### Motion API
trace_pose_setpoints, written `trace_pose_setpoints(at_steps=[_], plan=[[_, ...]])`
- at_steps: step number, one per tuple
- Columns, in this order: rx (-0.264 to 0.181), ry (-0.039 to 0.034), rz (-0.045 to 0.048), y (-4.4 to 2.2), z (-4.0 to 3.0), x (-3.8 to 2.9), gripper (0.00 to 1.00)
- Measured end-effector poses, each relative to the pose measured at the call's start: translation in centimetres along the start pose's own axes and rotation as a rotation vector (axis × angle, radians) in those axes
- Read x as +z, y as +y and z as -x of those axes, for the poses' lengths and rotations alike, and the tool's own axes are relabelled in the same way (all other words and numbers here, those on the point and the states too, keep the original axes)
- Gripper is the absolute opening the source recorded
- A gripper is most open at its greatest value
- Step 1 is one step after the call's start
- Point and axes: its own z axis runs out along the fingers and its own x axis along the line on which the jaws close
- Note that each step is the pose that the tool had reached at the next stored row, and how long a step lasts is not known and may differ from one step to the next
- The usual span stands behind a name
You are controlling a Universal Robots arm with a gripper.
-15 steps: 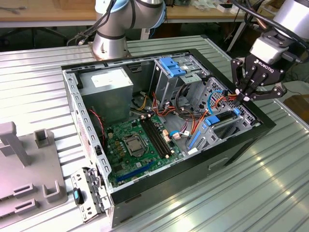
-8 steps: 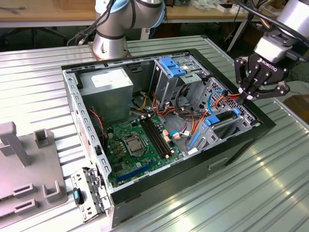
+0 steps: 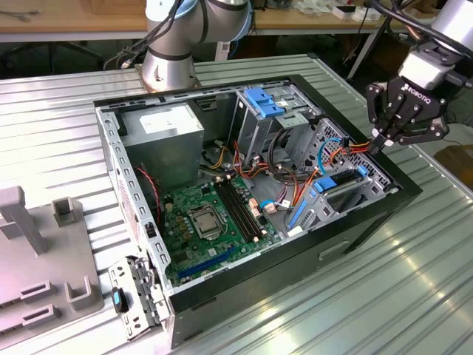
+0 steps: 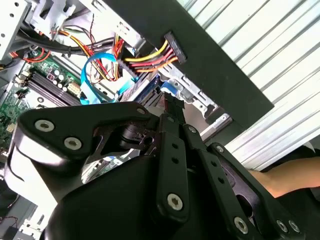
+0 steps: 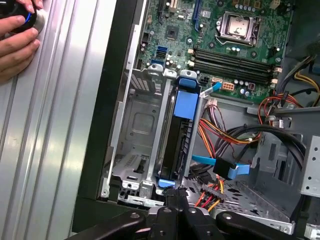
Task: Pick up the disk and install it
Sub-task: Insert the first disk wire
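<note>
Case bay (image 5: 137, 125): disk (image 5: 181, 137) near jaws

Ribbed silver metal worktop (image 3: 414, 296). An open black computer case (image 3: 355, 229) lies flat on it, just below the end effector (image 3: 379, 144). The robot arm base (image 3: 168, 70) stands across the case, well apart from the end effector. A grey plastic fixture (image 3: 44, 274) sits farther still. A hand (image 5: 17, 45) rests on a black device on the worktop, well away from the end effector.

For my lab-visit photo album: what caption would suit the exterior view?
Robot claw hovers at the edge of the open computer case, near the blue-railed disk in its bay.
</note>
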Motion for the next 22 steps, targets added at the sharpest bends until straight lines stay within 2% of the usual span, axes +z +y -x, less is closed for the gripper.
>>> trace_pose_setpoints(at_steps=[4, 9, 13, 15, 17, 20, 22], plan=[[-0.029, 0.0004, 0.0000, -0.15, 0.15, 0.00, 0.11], [-0.129, 0.0022, 0.0000, -0.25, 0.16, 0.00, 0.11], [-0.132, 0.0021, -0.0001, -0.90, 0.99, -0.01, 0.11], [-0.142, 0.0023, -0.0001, -1.24, 1.14, -0.01, 0.11], [-0.177, 0.0030, -0.0001, -1.27, 1.13, -0.01, 0.11], [-0.270, 0.0046, -0.0002, -1.31, 1.13, 0.01, 0.11], [-0.313, 0.0052, -0.0002, -1.33, 1.13, 0.02, 0.11]])
